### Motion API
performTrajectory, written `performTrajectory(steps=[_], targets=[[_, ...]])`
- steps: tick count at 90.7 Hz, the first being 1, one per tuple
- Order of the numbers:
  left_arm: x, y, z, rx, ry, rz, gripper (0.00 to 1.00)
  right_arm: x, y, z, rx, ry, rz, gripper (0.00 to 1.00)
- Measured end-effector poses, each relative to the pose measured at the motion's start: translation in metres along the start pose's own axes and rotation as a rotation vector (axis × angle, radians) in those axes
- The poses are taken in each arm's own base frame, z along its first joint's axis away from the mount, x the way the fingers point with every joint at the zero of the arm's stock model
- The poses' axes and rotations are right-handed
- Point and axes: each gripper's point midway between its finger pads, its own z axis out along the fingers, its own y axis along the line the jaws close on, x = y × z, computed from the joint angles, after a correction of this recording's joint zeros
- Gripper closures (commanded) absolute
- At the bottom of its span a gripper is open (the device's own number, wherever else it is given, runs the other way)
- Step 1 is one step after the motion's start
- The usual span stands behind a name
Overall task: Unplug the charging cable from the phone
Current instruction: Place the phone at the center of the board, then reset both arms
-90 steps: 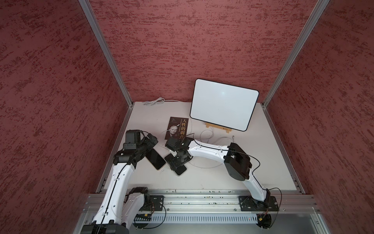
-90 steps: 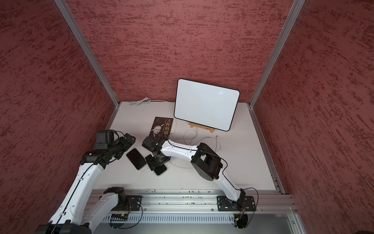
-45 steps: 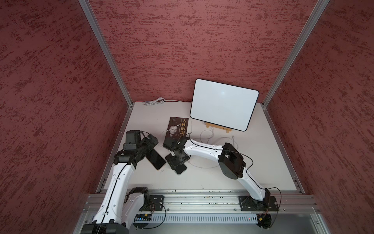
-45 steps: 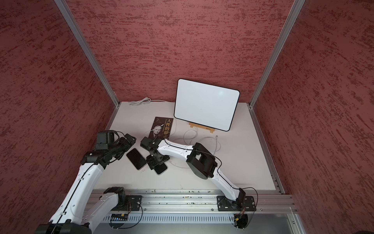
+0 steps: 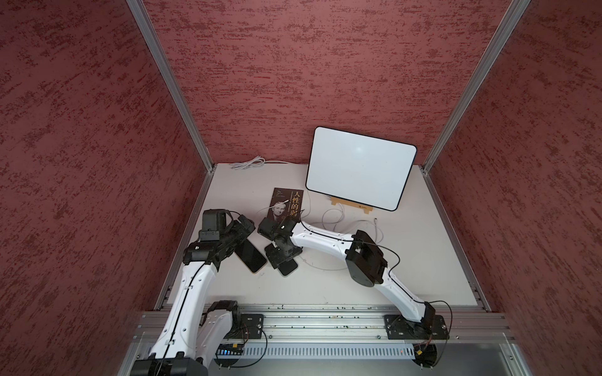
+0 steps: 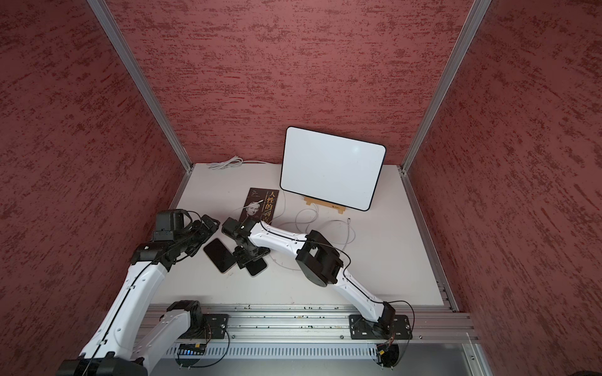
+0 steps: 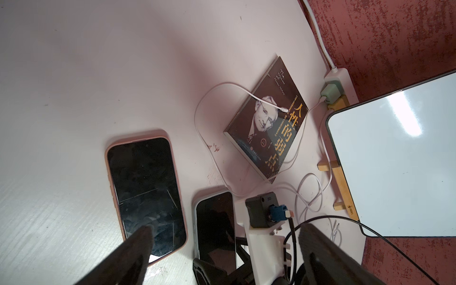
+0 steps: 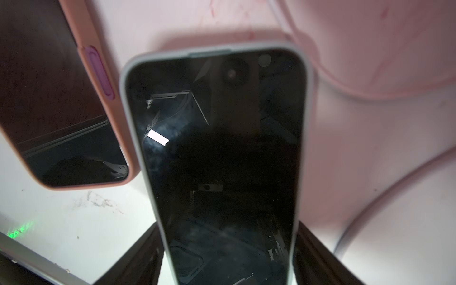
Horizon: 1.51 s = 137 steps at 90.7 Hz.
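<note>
A pink-cased phone (image 7: 145, 192) beside a grey-cased phone (image 8: 217, 160), right gripper (image 8: 228, 232) astride it.

Overhead stereo pair; wrist views apparently close.

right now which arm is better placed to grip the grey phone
Right. The right gripper straddles the grey phone, fingers either side; the left gripper hangs open near the pink phone.

We're looking into a robot lab's test cell: red rough-textured wall panels (image 5: 293, 65) box it in on three sides, bare aluminium corner posts (image 5: 169, 81) frame them, and two white-and-black robot arms (image 5: 192, 286) are bolted to a slotted aluminium rail (image 5: 325, 320) fronting a plain white tabletop (image 5: 439, 260).
</note>
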Motion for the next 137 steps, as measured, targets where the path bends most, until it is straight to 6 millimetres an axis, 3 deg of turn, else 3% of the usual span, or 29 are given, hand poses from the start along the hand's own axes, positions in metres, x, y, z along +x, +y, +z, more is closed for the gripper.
performTrajectory(steps=[29, 46, 58, 70, 87, 100, 111, 130, 137], targets=[[0.001, -0.002, 0.003, 0.010, 0.013, -0.001, 0.03, -0.010, -0.010, -0.014, 0.007, -0.056, 0.016, 0.01], [0.001, -0.003, 0.005, 0.010, 0.021, 0.000, 0.03, -0.010, -0.018, -0.048, 0.002, -0.134, 0.024, 0.01], [0.006, -0.006, 0.011, 0.009, 0.048, 0.019, 0.01, -0.006, -0.038, -0.086, -0.005, -0.224, 0.060, 0.01], [0.019, -0.021, 0.023, 0.014, 0.113, 0.086, 0.00, -0.008, -0.076, -0.134, 0.006, -0.371, 0.135, 0.01], [0.029, -0.049, 0.040, 0.012, 0.153, 0.217, 0.00, 0.008, -0.161, -0.184, 0.108, -0.559, 0.295, 0.01], [0.021, -0.068, 0.048, 0.021, 0.103, 0.312, 0.00, 0.035, -0.232, -0.201, 0.215, -0.646, 0.443, 0.01], [0.008, -0.074, 0.054, 0.042, 0.024, 0.387, 0.00, 0.062, -0.281, -0.213, 0.322, -0.733, 0.535, 0.01], [-0.008, -0.065, 0.065, 0.038, -0.117, 0.522, 0.00, 0.099, -0.329, -0.219, 0.460, -0.908, 0.604, 0.01], [-0.025, -0.061, 0.069, 0.018, -0.172, 0.543, 0.00, 0.111, -0.348, -0.218, 0.544, -0.945, 0.634, 0.01]])
